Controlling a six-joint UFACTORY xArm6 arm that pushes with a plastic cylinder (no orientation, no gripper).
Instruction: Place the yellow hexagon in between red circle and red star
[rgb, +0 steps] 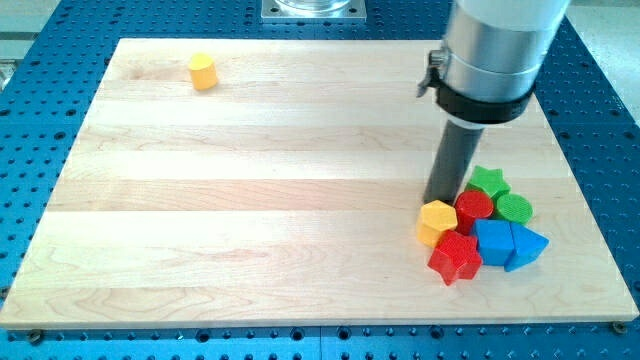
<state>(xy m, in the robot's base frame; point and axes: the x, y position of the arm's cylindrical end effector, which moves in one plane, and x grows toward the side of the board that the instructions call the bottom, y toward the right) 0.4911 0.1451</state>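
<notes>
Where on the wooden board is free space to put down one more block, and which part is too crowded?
Free: the wide middle and the view's left of the board, bordered at the view's top left only by a lone yellow block. Crowded: the view's lower right, where yellow hexagon, red circle, red star, green star, green circle and two blue blocks cluster beside my tip.

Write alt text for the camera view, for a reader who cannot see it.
A dark rod's tip touches a yellow hexagon in a block cluster with a red circle and red star; another yellow block sits far off.
</notes>
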